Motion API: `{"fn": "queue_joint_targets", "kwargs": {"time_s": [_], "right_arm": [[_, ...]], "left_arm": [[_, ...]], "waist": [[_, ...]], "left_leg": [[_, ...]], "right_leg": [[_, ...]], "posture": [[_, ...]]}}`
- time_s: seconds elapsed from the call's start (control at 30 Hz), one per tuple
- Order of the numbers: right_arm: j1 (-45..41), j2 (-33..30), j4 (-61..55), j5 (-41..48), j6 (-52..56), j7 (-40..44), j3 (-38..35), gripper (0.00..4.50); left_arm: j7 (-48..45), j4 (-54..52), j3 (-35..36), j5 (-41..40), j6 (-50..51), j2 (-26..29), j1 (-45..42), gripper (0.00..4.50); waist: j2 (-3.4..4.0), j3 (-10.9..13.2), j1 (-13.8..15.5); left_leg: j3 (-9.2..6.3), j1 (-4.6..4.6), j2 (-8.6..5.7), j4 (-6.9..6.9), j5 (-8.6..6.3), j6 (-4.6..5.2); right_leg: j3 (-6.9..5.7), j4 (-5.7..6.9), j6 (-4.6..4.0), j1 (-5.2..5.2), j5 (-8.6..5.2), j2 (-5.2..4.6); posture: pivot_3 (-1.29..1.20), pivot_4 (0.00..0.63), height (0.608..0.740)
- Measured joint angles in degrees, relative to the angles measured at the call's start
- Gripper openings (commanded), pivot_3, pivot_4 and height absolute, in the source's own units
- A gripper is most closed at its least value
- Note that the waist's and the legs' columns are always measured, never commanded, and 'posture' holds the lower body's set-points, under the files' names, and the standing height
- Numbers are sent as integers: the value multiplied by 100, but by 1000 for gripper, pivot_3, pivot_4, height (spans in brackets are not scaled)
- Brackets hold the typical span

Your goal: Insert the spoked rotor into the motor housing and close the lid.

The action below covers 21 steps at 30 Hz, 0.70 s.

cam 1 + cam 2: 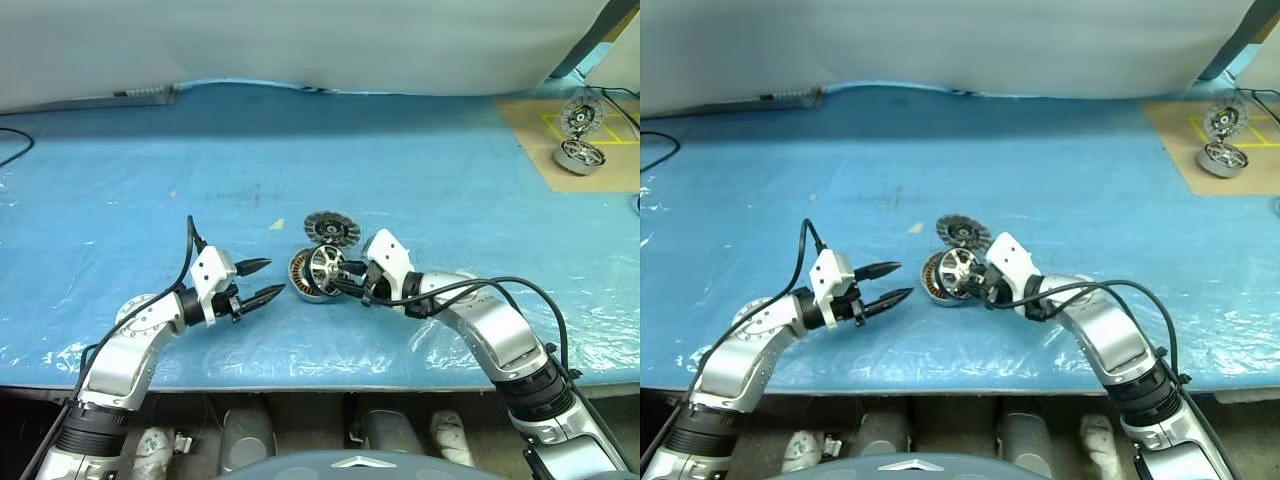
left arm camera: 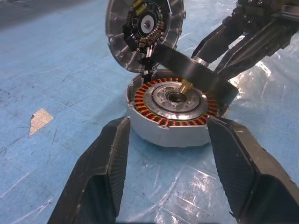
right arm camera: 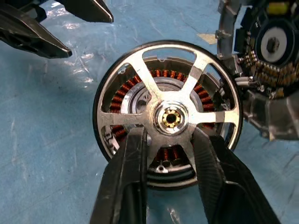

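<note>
**Inspector:** Status of the insertion?

**Assistant:** In hand, not complete. The right gripper (image 1: 343,279) has its fingers (image 3: 125,179) closed on the spoked rotor (image 3: 169,116), clamped either side of a lower spoke below the hub. The rotor is held tilted at the mouth of the motor housing (image 2: 169,113), which sits on the blue counter (image 1: 150,170) nearer its front edge, about midway along. Copper windings show through the spokes, so the rotor is lined up over the bore, but in my judgement it is not yet seated: it stands at an angle and proud of the rim.

**Inspector:** The lid?

**Assistant:** The lid (image 2: 144,31) stands open, tipped up against the housing's far side, circuit face outward. Closing has not begun.

**Inspector:** Left arm?

**Assistant:** The left gripper (image 1: 259,281) holds nothing; its fingers (image 2: 105,168) are spread and point at the housing, just beside it, not touching.

**Inspector:** Remaining work?

**Assistant:** Level and press the rotor home, release, then swing the lid down.
</note>
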Motion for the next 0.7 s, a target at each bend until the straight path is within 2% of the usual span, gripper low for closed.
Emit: {"fn": "queue_joint_targets", "kwargs": {"time_s": [0.7], "right_arm": [[-262,-164,-335,202,228,278,-63,1006]], "left_arm": [[44,-1,-4,-3,55,-3,-19,2744]], "waist": [[0,0,3]], "left_leg": [[0,2,0,3,0,0]], "right_leg": [[0,3,-1,-1,1,0]], "posture": [[0,150,740]]}}
